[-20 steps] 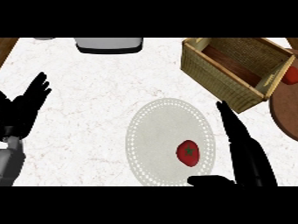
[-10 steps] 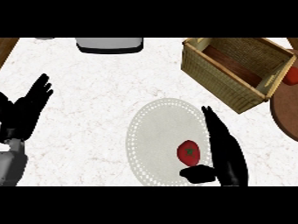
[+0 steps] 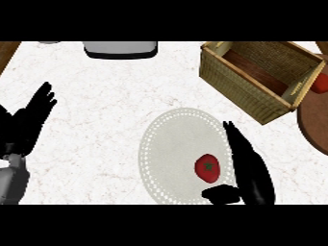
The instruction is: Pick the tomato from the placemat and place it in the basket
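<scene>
Tomato (image 3: pixel 208 167) sat on the placemat (image 3: pixel 168 144), toward its 4 o'clock edge. I saw my right hand (image 3: pixel 250 169) released, fingers straight, just at the tomato's 3 o'clock, thumb at its 6. The basket (image 3: pixel 233 89) stood at 1 o'clock; my left hand (image 3: pixel 20 124) rested open at 9.

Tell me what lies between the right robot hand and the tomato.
Head view: only a narrow strip of bare placemat separates the right robot hand from the tomato; its fingers lie straight alongside, not touching.
</scene>
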`<control>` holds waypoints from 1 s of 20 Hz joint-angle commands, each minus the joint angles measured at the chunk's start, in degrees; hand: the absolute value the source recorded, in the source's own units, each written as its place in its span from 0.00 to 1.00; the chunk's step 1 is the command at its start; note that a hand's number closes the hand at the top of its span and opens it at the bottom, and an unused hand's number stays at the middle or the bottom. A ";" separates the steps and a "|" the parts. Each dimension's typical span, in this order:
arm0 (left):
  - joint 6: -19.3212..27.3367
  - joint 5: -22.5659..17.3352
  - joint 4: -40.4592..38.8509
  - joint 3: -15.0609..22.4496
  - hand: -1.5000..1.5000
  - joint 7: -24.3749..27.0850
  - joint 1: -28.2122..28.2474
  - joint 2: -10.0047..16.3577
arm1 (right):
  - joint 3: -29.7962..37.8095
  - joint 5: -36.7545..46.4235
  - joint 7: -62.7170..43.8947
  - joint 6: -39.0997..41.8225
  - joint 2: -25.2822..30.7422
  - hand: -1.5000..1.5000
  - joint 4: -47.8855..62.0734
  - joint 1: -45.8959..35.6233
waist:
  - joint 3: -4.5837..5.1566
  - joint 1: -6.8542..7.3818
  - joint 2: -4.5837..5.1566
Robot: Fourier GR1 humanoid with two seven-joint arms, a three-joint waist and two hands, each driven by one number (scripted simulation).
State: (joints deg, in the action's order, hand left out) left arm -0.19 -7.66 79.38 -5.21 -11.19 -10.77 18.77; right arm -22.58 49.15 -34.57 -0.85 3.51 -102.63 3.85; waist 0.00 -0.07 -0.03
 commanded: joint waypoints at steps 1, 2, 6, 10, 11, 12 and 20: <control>0.28 1.57 2.75 0.68 0.50 -0.10 3.22 -2.32 | -0.29 -1.36 3.51 -0.22 2.01 0.00 -2.59 4.98 | -0.01 -0.02 -0.04; 0.05 2.48 -1.31 -0.04 0.50 2.80 1.05 -2.50 | 1.15 -2.04 5.87 -2.47 -0.25 0.00 3.80 1.18 | -0.01 0.00 0.03; -0.75 1.11 1.02 -1.43 0.50 -1.64 -0.01 -1.94 | -2.51 -1.90 6.69 -1.78 0.04 0.00 -1.68 5.36 | -0.01 -0.08 -0.02; -2.30 2.53 0.70 -2.16 0.50 -0.39 0.48 -1.15 | -3.50 0.09 7.72 -3.15 -2.06 0.00 4.24 2.36 | -0.01 0.06 0.00; -0.66 2.58 -0.09 -1.63 0.50 -1.49 -0.78 -3.55 | -0.41 -1.44 8.74 -2.66 -0.84 0.00 5.27 1.63 | -0.01 0.00 0.02; -2.09 2.35 -3.33 -3.57 0.50 0.02 -2.84 -1.35 | -3.33 2.22 3.10 -0.89 -1.95 0.00 2.29 1.76 | 0.01 -0.08 0.02; -5.43 1.05 -1.79 -5.78 0.50 0.63 -0.91 -0.72 | -1.82 4.51 5.32 -4.54 -3.00 0.00 10.72 0.54 | 0.00 0.06 0.03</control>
State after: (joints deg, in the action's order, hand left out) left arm -3.19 -5.26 79.09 -8.74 -11.88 -11.68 16.84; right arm -24.02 51.78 -29.69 -3.19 2.15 -96.66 5.55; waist 0.00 -0.06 -0.02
